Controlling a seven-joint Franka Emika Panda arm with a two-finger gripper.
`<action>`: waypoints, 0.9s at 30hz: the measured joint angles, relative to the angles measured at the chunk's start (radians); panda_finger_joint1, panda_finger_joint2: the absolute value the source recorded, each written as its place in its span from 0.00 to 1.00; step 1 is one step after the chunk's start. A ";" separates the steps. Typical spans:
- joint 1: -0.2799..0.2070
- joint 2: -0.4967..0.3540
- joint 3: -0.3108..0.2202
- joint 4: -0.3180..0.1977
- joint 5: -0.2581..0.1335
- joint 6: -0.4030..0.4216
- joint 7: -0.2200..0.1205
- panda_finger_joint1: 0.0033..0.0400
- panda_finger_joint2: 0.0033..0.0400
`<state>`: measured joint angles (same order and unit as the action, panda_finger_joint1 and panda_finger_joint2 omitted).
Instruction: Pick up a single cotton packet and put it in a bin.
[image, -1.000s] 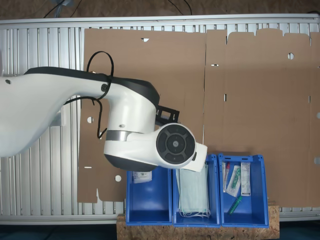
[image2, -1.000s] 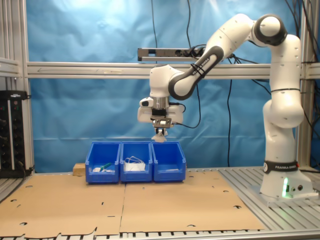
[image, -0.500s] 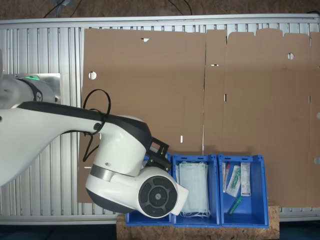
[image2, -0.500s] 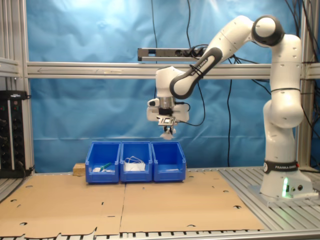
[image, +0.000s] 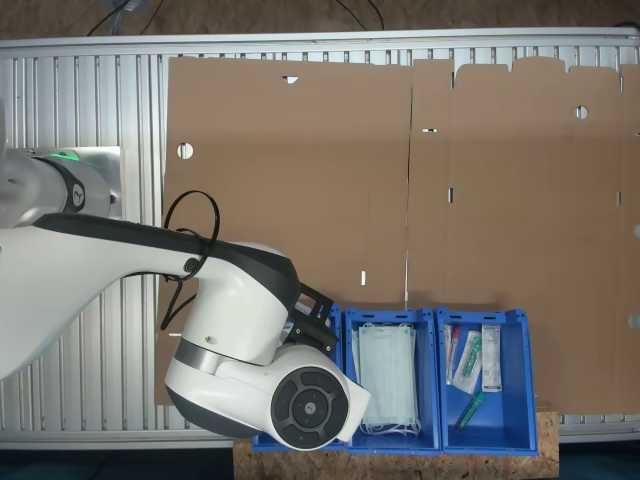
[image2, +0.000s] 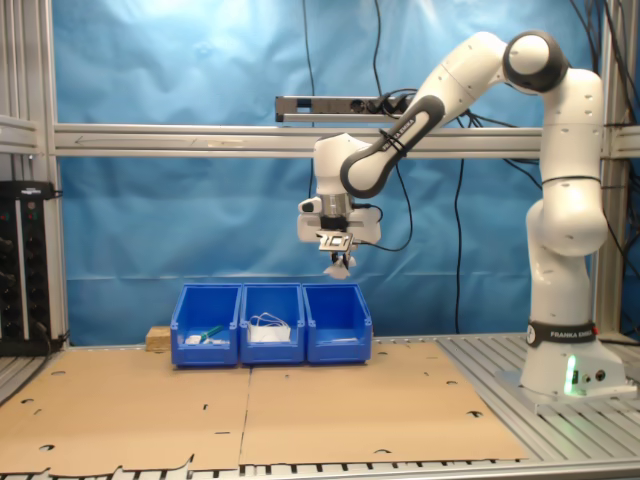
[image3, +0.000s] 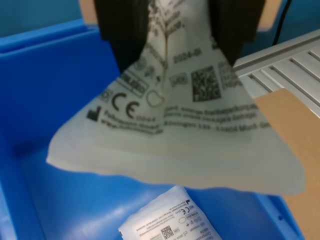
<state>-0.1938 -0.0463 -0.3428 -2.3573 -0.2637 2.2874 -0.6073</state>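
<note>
My gripper is shut on a cotton packet, a white sachet with grey-black print that hangs crumpled between the black fingers. In the second exterior view the gripper holds the packet well above the blue bin at the row's end on the second exterior view's right. The wrist view looks down into this bin, where another cotton packet lies flat on the floor. In the first exterior view the arm covers that bin.
The middle bin holds pale green masks. The far bin holds tubes and narrow packets. The bins stand on a wooden board at the edge of brown cardboard sheets. The robot base stands at the second exterior view's right.
The arm carried the held packet from above the end bin's front edge toward the second exterior view's right, over the end bin. The last half second shows only slight movement.
</note>
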 joint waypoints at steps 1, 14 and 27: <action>0.001 0.000 0.000 0.000 0.000 0.000 0.000 0.12 0.12; 0.005 0.000 0.000 0.000 0.000 -0.002 -0.015 0.12 0.12; 0.008 0.000 0.000 0.001 0.000 -0.002 -0.056 0.12 0.12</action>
<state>-0.1853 -0.0463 -0.3428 -2.3564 -0.2637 2.2858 -0.6630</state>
